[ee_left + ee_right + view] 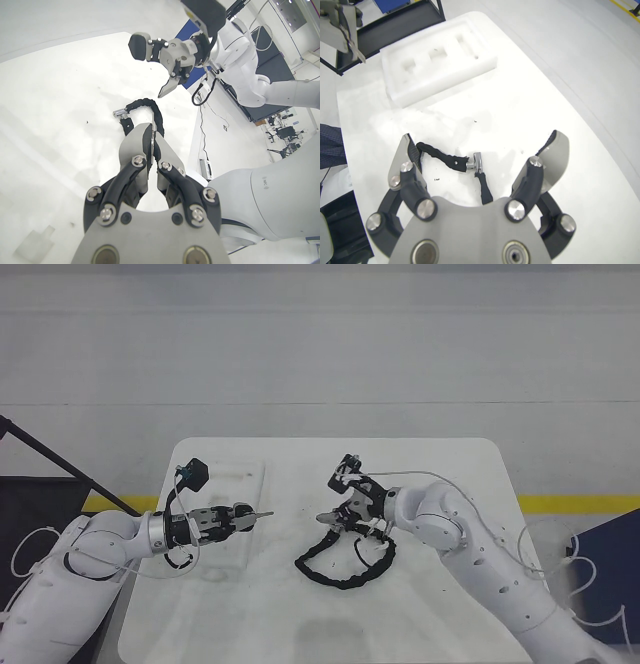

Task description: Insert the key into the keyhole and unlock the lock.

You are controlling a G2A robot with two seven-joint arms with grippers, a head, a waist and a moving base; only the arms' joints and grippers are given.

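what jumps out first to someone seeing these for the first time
The black cable lock looped on the white table, its chrome end beneath the open right end effector. Then the left end effector shut on the key, held aloft near a white foam tray.

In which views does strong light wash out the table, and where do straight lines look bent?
Top view: table evenly lit, edges straight, white tray hardly stands out. Left wrist view: table washed white, its edge curved by the lens; metal end of the lock glints. Right wrist view: table blown out around the lock, its edge bowed.
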